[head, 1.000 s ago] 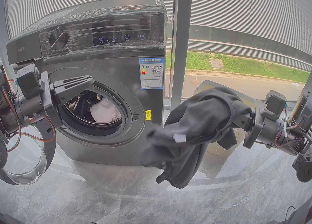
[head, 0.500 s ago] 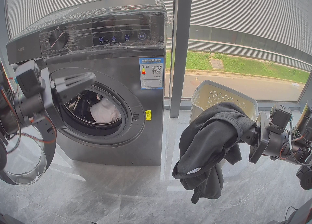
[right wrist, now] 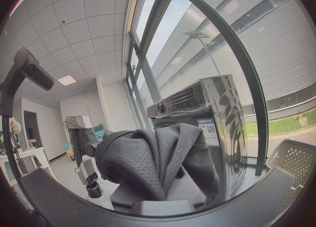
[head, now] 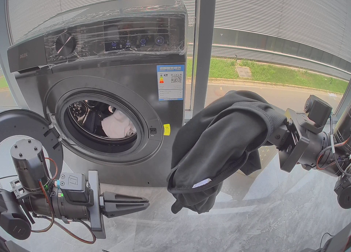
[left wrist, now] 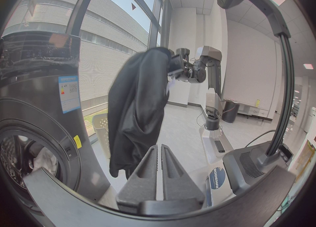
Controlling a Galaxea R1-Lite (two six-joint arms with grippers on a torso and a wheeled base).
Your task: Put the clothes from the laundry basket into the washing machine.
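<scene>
Black garment [head: 219, 143] hangs lengthwise down from right end effector [head: 276, 137].

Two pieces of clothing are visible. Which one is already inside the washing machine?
The white garment, lying in the open drum. The dark grey garment hangs outside, held by the right gripper.

The closed left tool [left wrist: 160, 149] faces a hanging black garment [left wrist: 138, 106].

Bright daylight floods in through the windows [head: 278, 19] behind the washing machine [head: 109, 70], glinting off its plastic wrap [head: 172, 29] and the glossy floor [head: 226, 227]. Both wrist views bend straight lines and darken at their round edges.
</scene>
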